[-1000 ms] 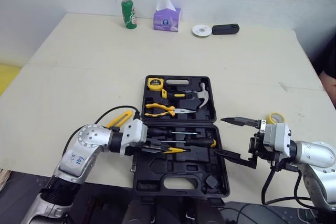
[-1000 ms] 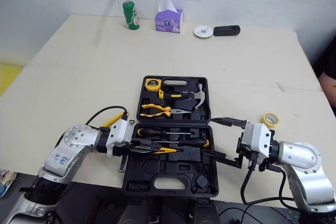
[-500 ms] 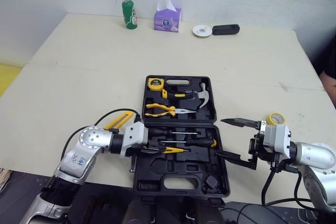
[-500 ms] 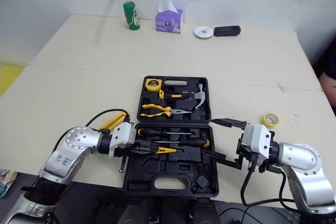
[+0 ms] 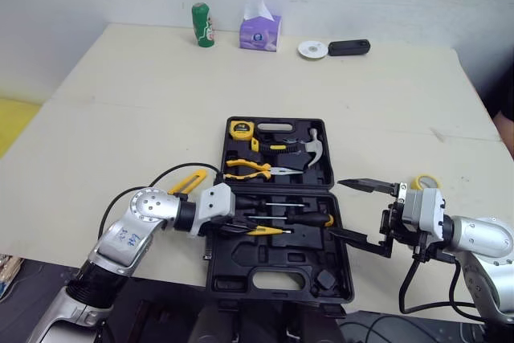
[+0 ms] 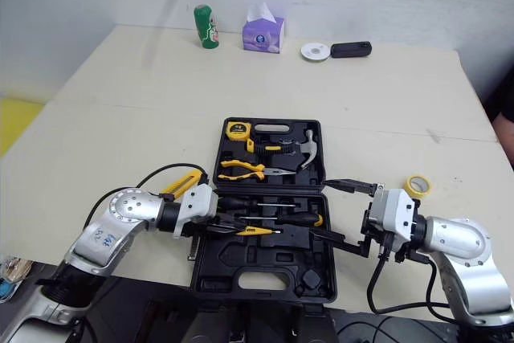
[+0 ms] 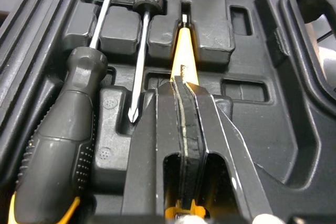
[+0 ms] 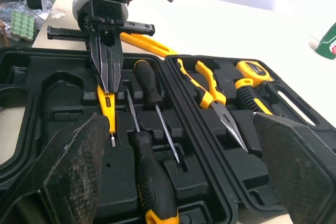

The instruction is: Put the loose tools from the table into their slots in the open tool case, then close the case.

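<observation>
The black tool case lies open at the table's near edge. Its far half holds a tape measure, pliers and a hammer. Two black-handled screwdrivers lie in the near half. My left gripper reaches in from the case's left side, shut, its fingertips over a slim yellow screwdriver whose tip rests in a moulded slot. Beside the case's right edge my right gripper stands open and holds nothing. A yellow box cutter lies on the table left of the case.
A yellow tape roll lies on the table right of the case, behind my right wrist. Along the far edge stand a green can, a tissue box, a white disc and a black object.
The head views have shifted slightly. My left gripper has come down a little into the case over the yellow screwdriver. The right gripper has stayed where it was.
</observation>
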You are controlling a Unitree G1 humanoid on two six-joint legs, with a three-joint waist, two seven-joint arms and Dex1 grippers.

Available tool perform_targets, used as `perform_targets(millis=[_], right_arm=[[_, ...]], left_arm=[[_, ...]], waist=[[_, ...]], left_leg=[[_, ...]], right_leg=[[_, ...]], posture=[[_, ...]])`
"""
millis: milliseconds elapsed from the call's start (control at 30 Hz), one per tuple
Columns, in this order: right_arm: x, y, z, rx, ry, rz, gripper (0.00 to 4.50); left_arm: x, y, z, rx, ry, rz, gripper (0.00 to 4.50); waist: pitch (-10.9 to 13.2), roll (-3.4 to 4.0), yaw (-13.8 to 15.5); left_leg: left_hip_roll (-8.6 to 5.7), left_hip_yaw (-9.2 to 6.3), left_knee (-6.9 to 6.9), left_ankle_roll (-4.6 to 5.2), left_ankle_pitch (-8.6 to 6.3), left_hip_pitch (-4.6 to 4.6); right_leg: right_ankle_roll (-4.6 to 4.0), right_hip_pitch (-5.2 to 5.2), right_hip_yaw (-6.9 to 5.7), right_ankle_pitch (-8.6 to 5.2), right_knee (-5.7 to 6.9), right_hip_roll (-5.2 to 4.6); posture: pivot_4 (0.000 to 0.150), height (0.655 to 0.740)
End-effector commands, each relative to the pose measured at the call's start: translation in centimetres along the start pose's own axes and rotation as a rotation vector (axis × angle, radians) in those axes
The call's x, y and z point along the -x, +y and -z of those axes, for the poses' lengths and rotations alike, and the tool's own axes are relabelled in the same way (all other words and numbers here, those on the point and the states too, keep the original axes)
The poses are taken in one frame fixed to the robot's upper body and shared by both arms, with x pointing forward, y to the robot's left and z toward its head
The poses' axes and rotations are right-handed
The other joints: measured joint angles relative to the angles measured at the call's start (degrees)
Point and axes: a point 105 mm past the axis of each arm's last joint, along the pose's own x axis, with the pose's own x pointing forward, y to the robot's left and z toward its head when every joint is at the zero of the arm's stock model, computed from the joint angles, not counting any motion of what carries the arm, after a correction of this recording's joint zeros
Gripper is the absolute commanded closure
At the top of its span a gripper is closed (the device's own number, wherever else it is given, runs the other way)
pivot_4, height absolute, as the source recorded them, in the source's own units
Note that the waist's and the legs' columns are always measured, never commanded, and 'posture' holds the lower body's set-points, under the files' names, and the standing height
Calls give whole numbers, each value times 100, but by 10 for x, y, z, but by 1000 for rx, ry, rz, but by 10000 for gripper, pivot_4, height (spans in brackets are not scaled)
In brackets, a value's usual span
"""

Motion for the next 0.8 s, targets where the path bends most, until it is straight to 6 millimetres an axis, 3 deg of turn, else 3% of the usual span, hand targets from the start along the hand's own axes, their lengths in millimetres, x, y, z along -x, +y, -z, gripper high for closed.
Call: perform_targets(millis=[33, 100, 233, 333, 500, 567, 667, 700, 800], right_arm=[[-1, -1, -7, 30, -22, 5, 0], [0, -2, -6, 30, -19, 9, 0], [11, -10, -4, 51, 10, 48, 0], [18, -12, -2, 56, 30, 65, 0], [47, -24, 0, 96, 109, 141, 0], [72, -30, 2, 117, 166, 189, 0], [105, -39, 4, 138, 215, 299, 0], [122, -43, 10, 140, 249, 355, 0], [159, -56, 17, 152, 294, 528, 0]], left_arm=[[-10, -13, 35, 96, 126, 29, 44751], [-11, -8, 31, 95, 91, -15, 44751], [-5, 2, -8, 79, -93, -67, 44751], [5, 6, -18, 46, -136, -93, 44751], [43, 17, -27, 14, -187, -165, 44751], [66, 16, -37, 32, -261, -176, 44751], [101, 28, -28, 26, -224, -324, 36398], [122, 39, -20, 20, -210, -437, 32896], [165, 58, -6, -4, -191, -667, 20148]], waist=[[-14, 15, 1], [-27, 31, 2], [-34, 42, 19], [-29, 38, 8], [-15, 23, -12], [-14, 22, -14], [-12, 21, -17], [-11, 21, -17], [-10, 20, -25]], left_leg=[[0, 0, 0, 1, -1, 0], [0, 0, 0, 3, -4, 0], [-2, 0, 1, 10, -8, -3], [-2, 0, 2, 13, -10, -10], [-2, 2, 1, 12, -10, -18], [-2, 3, 3, 12, -10, -17], [-1, 3, 1, 12, -10, -14], [-1, 3, -1, 12, -10, -13], [-1, 8, -3, 12, -11, -10]], right_leg=[[1, 0, 0, 0, -1, 0], [2, 1, 1, 1, -4, 0], [8, 3, 1, 5, -10, -2], [9, -2, 1, 5, -12, -1], [9, -9, -2, 5, -14, 2], [10, -8, -2, 5, -15, 1], [10, -7, -2, 5, -17, 0], [10, -7, -2, 5, -17, 1], [10, -7, -1, 5, -17, 1]], posture=[[1500, 7400], [1500, 7400], [1500, 7400], [1500, 7400], [1500, 7400], [1500, 7400], [1500, 7400], [1500, 7400], [1500, 7400]])
